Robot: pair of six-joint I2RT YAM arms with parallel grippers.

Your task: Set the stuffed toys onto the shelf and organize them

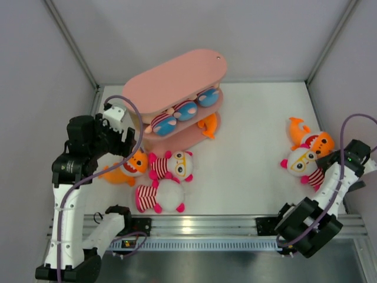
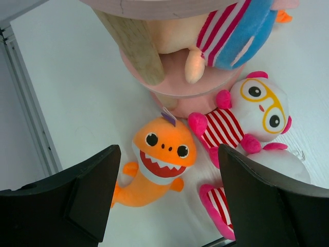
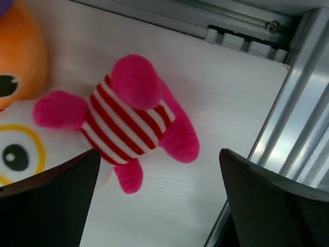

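On my white surface I see the pink shelf, seemingly with three toys on its middle tier, an orange fish and two striped dolls before it, a second fish and third doll at far right.

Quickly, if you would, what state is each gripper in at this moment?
Left gripper: open, empty, over the orange fish toy.
Right gripper: open, empty, over the pink-striped doll.

White-and-black left arm upright, elbow bent; black two-finger left gripper spread wide, empty. Right arm folded low; right gripper spread wide, empty.
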